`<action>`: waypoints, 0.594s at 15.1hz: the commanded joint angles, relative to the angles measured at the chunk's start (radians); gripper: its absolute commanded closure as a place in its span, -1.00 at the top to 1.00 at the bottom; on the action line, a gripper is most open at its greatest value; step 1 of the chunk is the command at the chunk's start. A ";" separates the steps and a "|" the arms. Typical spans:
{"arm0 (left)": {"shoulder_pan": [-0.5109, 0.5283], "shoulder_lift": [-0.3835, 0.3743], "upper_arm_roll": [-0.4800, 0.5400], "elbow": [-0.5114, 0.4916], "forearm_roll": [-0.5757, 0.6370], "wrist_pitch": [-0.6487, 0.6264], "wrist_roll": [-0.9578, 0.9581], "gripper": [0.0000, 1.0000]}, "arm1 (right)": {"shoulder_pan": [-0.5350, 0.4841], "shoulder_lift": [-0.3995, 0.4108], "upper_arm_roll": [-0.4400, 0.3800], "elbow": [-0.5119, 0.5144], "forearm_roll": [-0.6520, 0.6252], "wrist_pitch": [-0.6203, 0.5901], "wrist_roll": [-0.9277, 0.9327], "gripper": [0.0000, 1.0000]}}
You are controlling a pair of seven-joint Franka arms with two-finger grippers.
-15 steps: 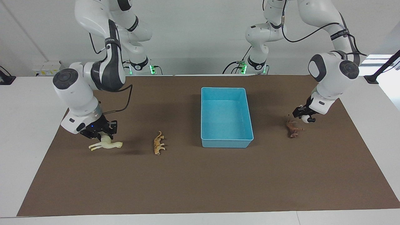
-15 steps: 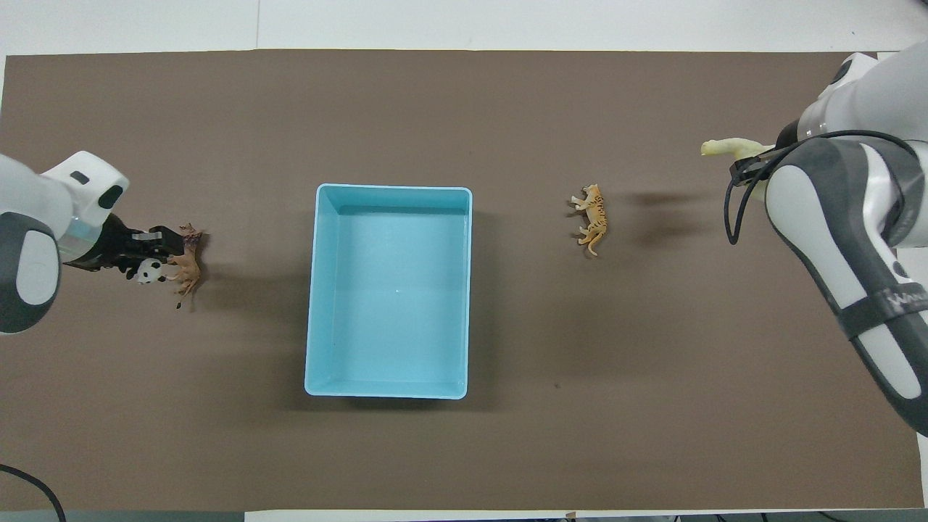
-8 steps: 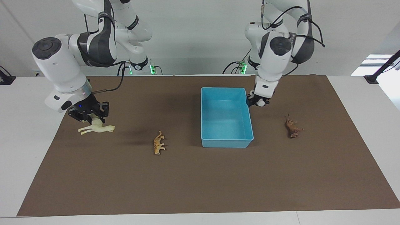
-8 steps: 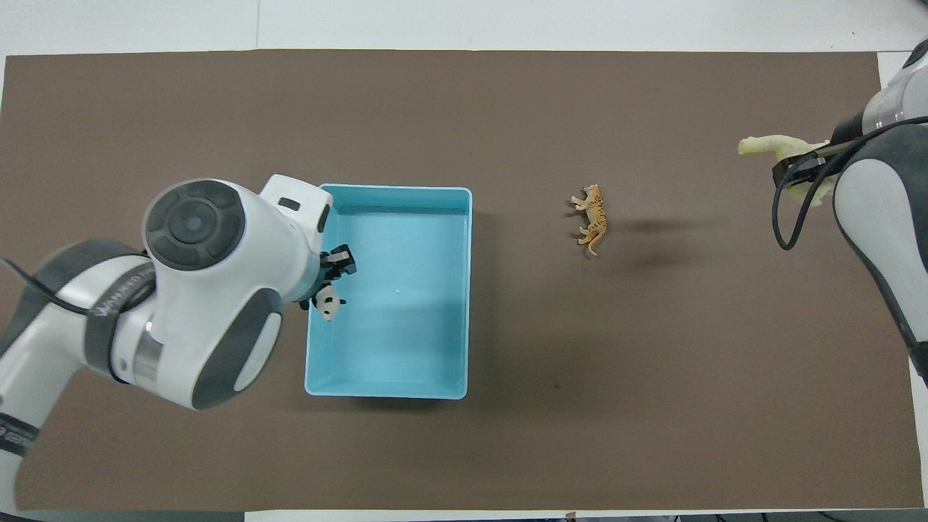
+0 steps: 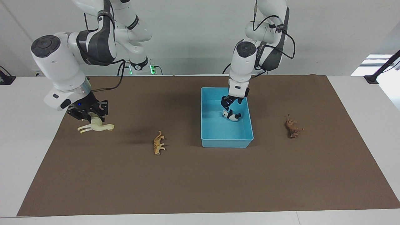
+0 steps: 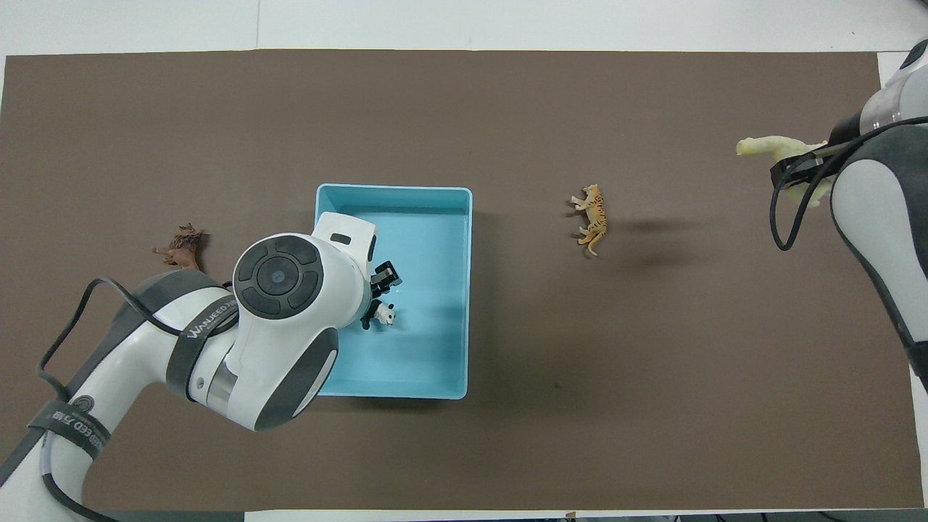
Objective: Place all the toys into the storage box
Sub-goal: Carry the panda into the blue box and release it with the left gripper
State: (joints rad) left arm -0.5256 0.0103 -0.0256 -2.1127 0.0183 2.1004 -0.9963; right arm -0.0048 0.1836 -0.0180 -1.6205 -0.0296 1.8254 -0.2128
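Observation:
The light blue storage box [image 5: 226, 143] stands mid-mat. A black-and-white panda [image 5: 232, 116] lies inside it, just under my left gripper [image 5: 227, 106], which hangs open over the box's inside. My right gripper [image 5: 92, 118] is shut on the back of the cream llama [image 5: 97, 127] and holds it well above the mat at the right arm's end. The tan spotted cat [image 5: 158, 143] lies on the mat between the llama and the box. A brown animal [image 5: 292, 128] lies beside the box, toward the left arm's end. From overhead, the panda [image 6: 383, 315] shows by the left gripper [image 6: 385, 280].
A brown mat [image 5: 200, 181] covers most of the white table [image 5: 18, 125]. In the overhead view the left arm's wrist covers part of the storage box [image 6: 395, 190].
The left gripper carried the panda from beside the brown animal to over the box and let it go into the box. The right gripper lifted the llama and drew it toward the right arm's end.

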 commanded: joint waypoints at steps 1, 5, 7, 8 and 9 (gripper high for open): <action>0.085 -0.012 0.004 0.023 0.023 -0.066 0.123 1.00 | 0.043 -0.001 0.018 0.022 -0.007 -0.021 0.105 -1.00; 0.303 -0.004 0.003 0.023 0.042 -0.043 0.500 1.00 | 0.282 0.011 0.018 0.080 -0.004 -0.046 0.444 -1.00; 0.395 0.002 0.004 0.001 0.042 0.030 0.657 1.00 | 0.400 0.031 0.018 0.100 0.002 -0.041 0.585 -1.00; 0.432 0.013 0.004 -0.001 0.043 0.064 0.715 1.00 | 0.446 0.058 0.018 0.123 0.002 -0.038 0.646 -1.00; 0.461 0.036 0.004 0.002 0.046 0.096 0.779 1.00 | 0.501 0.098 0.018 0.151 0.002 -0.025 0.711 -1.00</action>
State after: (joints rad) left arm -0.1166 0.0162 -0.0077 -2.1017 0.0487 2.1279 -0.3232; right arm 0.4266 0.2001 0.0075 -1.5472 -0.0282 1.8029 0.3971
